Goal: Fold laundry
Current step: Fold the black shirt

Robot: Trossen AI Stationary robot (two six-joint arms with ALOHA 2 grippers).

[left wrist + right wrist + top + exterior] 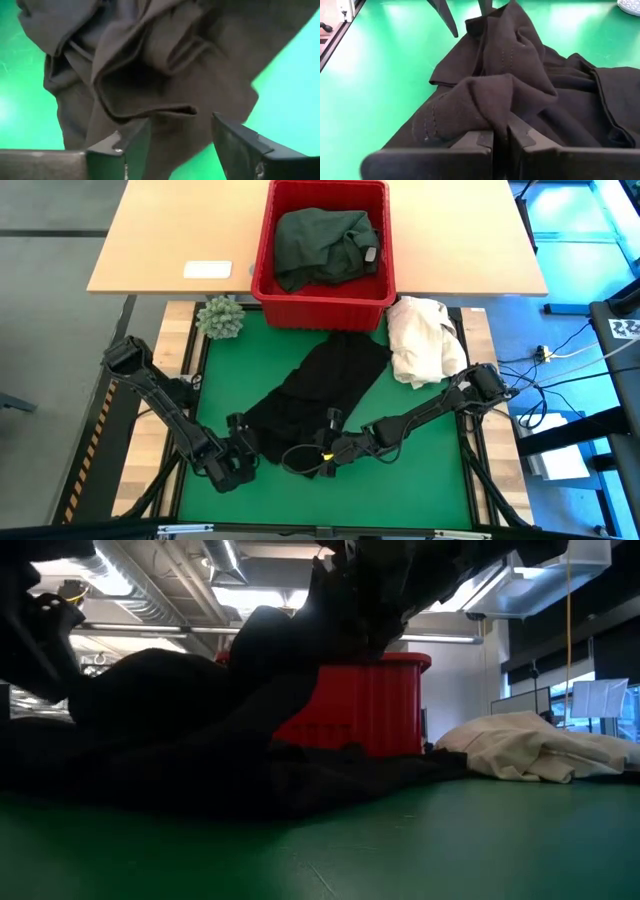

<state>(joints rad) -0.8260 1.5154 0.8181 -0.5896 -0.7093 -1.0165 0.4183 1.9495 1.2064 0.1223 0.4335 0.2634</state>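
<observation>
Right now a black garment (320, 395) is lying rumpled on the green mat (420, 480), stretching diagonally from the red basket (322, 305) toward the near edge, while a dark green garment (322, 242) is sitting bunched inside that basket. The right gripper (501, 136) is pinching a raised fold of the black cloth between fingers pressed nearly together. The left gripper (180, 135) is hovering at the cloth's near-left corner with its fingers spread apart and nothing between them; the hem is lying just ahead of the gap.

Judging from this, the risk is an uneven fold: with only one side gripped, any pull by the right arm would probably drag the garment into a tighter bunch, and the thin pinch could slip off. The left fingers might also close on several layers instead of a single edge.

Both arms are reaching low and inward, their grippers near each other over the garment's near end. A cream-white cloth heap (425, 340) is lying beside the basket, apart from the work.
</observation>
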